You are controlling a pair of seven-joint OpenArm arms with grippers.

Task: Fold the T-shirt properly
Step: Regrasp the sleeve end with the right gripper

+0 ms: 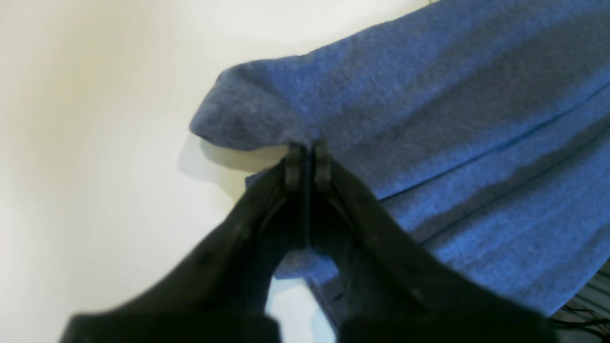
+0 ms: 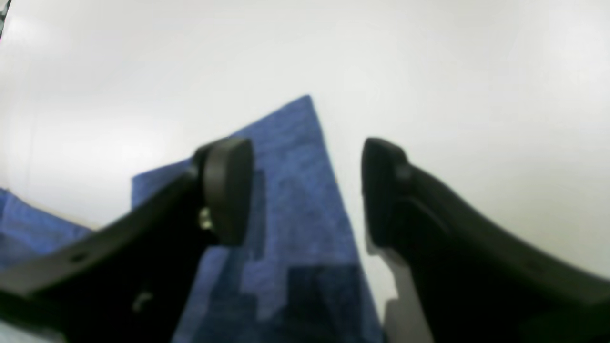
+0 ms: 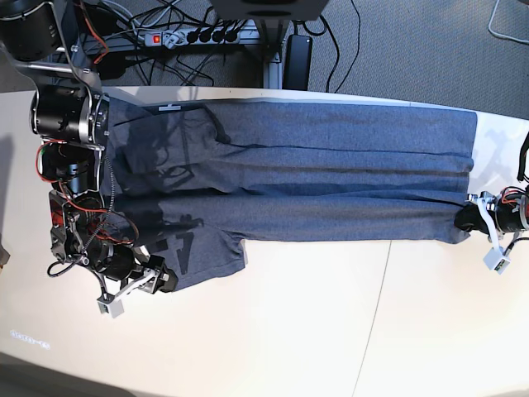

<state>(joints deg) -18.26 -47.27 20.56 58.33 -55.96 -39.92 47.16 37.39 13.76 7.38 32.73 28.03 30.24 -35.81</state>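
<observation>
Fold partway, by the look of it: T-shirt (image 3: 289, 174) spread lengthwise across white table (image 3: 314, 331), long edges apparently turned in, forming a long narrow band w/ lengthwise creases. One sleeve (image 3: 202, 256) poking out of the band's near edge, not yet tucked; dark lettering partly visible there. Crosswise folds not yet done, so prob. under halfway.

Left gripper (image 1: 307, 162) at the band's end on base view's right, fingers pressed together w/ only a thin slit between, clenched on a fabric corner of the shirt (image 1: 429, 119). Cloth bunches right at the tips; a rounded lobe of fabric curls off to one side, lifted enough to cast a shadow on the table.

Right gripper (image 2: 307, 190) released, jaws spread wide. Between them, from wrist view, a pointed piece of blue cloth (image 2: 295, 190), prob. the sleeve, lying flat on the table; no contact visible w/ either pad. In base view, right gripper (image 3: 153, 279) sits at the sleeve's edge near the shirt's other end, just beside or over the cloth; can't tell which. Grippers well apart, one at each end of the garment.
</observation>
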